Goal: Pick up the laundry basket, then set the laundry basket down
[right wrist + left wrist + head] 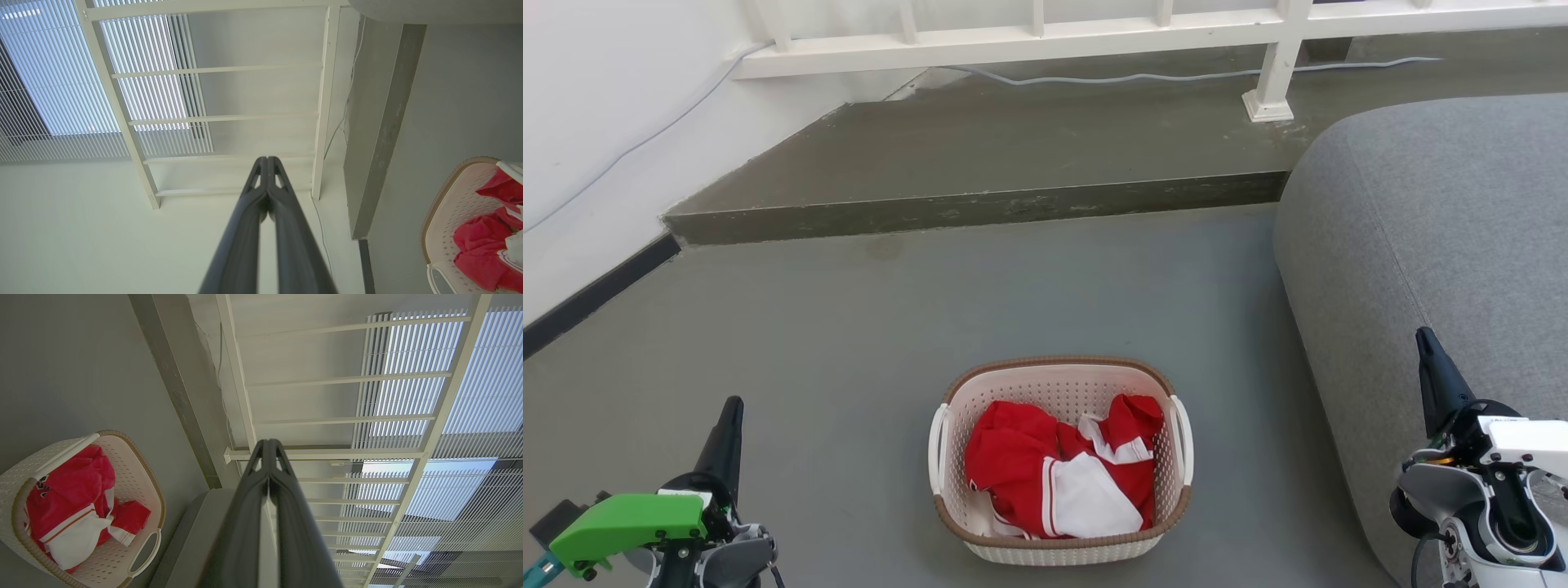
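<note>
The laundry basket (1062, 384) stands on the grey floor at the lower middle of the head view, cream-white and perforated, with a brown rim and a white loop handle on each side. Red and white clothes (1058, 474) lie inside it. My left gripper (729, 429) is at the lower left, well apart from the basket, with its fingers shut on nothing. My right gripper (1427, 359) is at the lower right beside the sofa, also shut and holding nothing. The basket (135, 465) shows at the left of the left wrist view, behind my shut left gripper (268, 444). It (445, 216) shows at the right edge of the right wrist view, beside my shut right gripper (266, 160).
A grey sofa (1437, 245) fills the right side, close to the basket. Behind the basket a raised concrete step (980, 204) crosses the floor, with a white railing (1094, 37) and a cable on it. A white wall (596, 139) with a dark skirting runs along the left.
</note>
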